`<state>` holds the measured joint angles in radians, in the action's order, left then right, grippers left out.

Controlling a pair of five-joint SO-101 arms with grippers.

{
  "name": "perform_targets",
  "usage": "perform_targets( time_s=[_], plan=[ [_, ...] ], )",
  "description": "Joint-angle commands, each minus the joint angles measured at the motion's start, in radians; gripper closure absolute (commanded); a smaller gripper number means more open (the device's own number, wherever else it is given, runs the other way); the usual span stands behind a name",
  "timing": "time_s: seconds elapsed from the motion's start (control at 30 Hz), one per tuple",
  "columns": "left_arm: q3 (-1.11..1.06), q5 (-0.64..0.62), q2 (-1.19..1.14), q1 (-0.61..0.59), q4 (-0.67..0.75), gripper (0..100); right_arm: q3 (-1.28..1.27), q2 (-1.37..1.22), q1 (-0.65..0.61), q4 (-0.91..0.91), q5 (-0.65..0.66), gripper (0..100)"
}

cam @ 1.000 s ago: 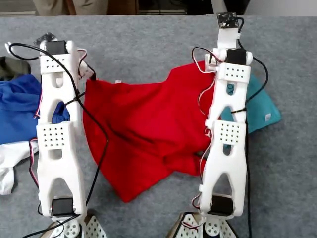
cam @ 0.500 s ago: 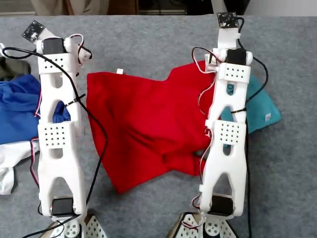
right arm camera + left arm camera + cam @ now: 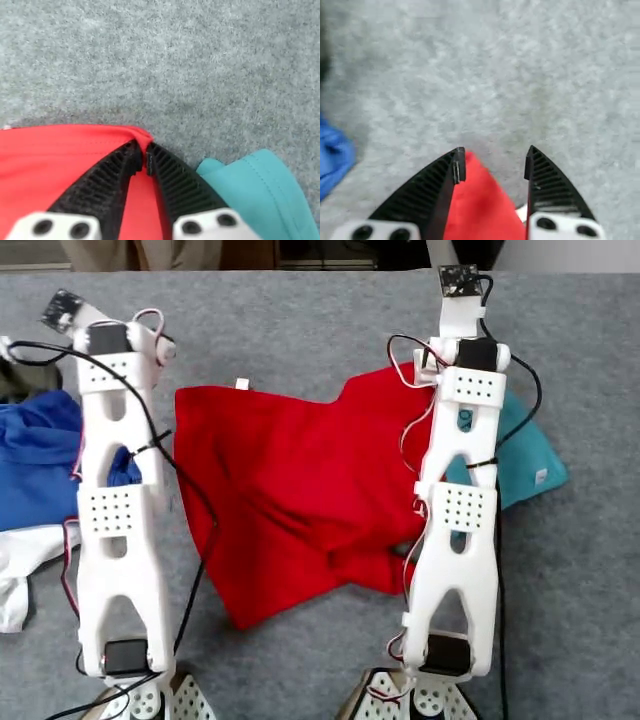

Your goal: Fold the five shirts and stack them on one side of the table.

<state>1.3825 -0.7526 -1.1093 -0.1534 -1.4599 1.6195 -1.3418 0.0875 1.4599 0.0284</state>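
On grey table (image 3: pixel 300 330) | L gripper (image 3: pixel 495 162) wide over red shirt (image 3: pixel 290 490) | R gripper (image 3: pixel 145 150) pinching its edge

Both of your arms, the left arm (image 3: pixel 112 540) and the right arm (image 3: pixel 458 540), are white plastic, built of long forked links with flat plates drilled in grids of small holes. Black motor blocks (image 3: pixel 478 353) sit at the joints. A black cable (image 3: pixel 213 528) loops off the left arm, and thin red, white and black wires (image 3: pixel 412 375) trail beside the joints. Each wrist carries a small black board (image 3: pixel 459 280). Your left fingers (image 3: pixel 427 192) and right fingers (image 3: pixel 100 185) are black, ribbed and tapered to points, on white bases (image 3: pixel 375 232) with dark screw holes.
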Motion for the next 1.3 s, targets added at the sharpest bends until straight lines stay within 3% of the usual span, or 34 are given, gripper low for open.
perform_targets(
  time_s=[0.0,0.67,0.93,1.17,1.27],
  plan=[
    [0.025,-0.009,-0.025,0.06,0.035,80,0.048,0.015,0.019,-0.018,-0.009,99.4],
    [0.018,-0.038,-0.122,0.038,0.0,81,0.048,0.015,0.019,-0.018,-0.011,99.4],
    [0.029,-0.038,-0.154,0.021,0.026,98,0.048,0.015,0.019,-0.018,-0.011,99.4],
    [0.038,-0.035,-0.15,0.02,0.021,98,0.048,0.015,0.019,-0.017,-0.011,99.4],
    [0.146,-0.032,-0.122,0.021,-0.031,98,0.051,0.039,0.005,-0.003,-0.005,99.4]
  ],
)
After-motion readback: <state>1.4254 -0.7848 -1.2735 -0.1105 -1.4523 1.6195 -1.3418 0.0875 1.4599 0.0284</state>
